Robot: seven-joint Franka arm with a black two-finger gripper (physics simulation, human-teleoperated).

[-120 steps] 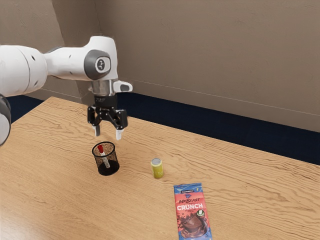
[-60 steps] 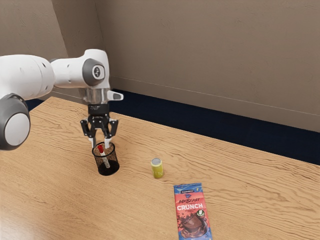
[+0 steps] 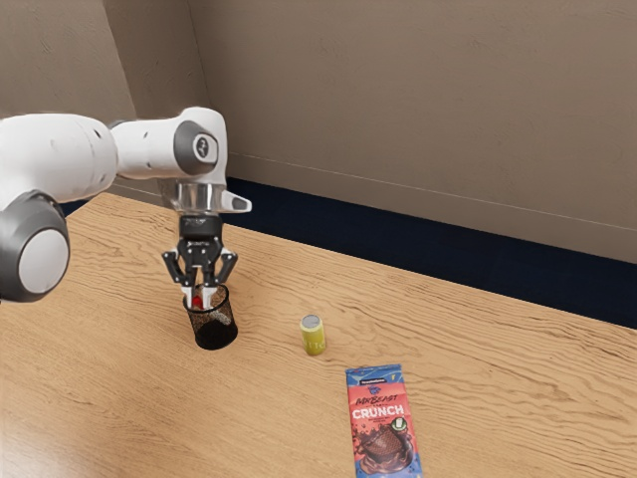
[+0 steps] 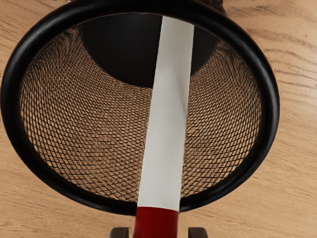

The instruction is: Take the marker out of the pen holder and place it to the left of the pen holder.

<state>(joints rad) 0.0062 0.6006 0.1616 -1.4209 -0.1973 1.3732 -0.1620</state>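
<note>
Claw, exterior view: the gripper (image 3: 198, 299) points down over the pen holder (image 3: 213, 333), tips at its rim. Fingers are slightly spread, one to each side of the marker's red cap (image 3: 197, 302).
Marker, exterior view: in the pen holder, cap up at the rim, between the fingers. Lower part hard to make out through the mesh.
Pen holder, exterior view: upright on the wooden table (image 3: 119, 388), black mesh with a solid dark bottom.
Yellow can (image 3: 315, 342), exterior view: upright, near the pen holder, toward the exterior view's right.
Chocolate bar (image 3: 384, 428), exterior view: flat on the table, farther from the pen holder than the can, toward the exterior view's right and the camera. Wrapper red and blue, reads "CRUNCH".
Arm (image 3: 149, 149), exterior view: comes in from the exterior view's left, wrist above the pen holder.
Claw, wrist view: fingertips flank the cap just outside the pen holder's rim, thin gap on each side. Not gripping.
Marker, wrist view: white barrel (image 4: 166, 114) leans from the pen holder's dark base across the opening and over the rim, cap beyond it.
Mesh (image 4: 99, 134), wrist view: table grain shows through.
</note>
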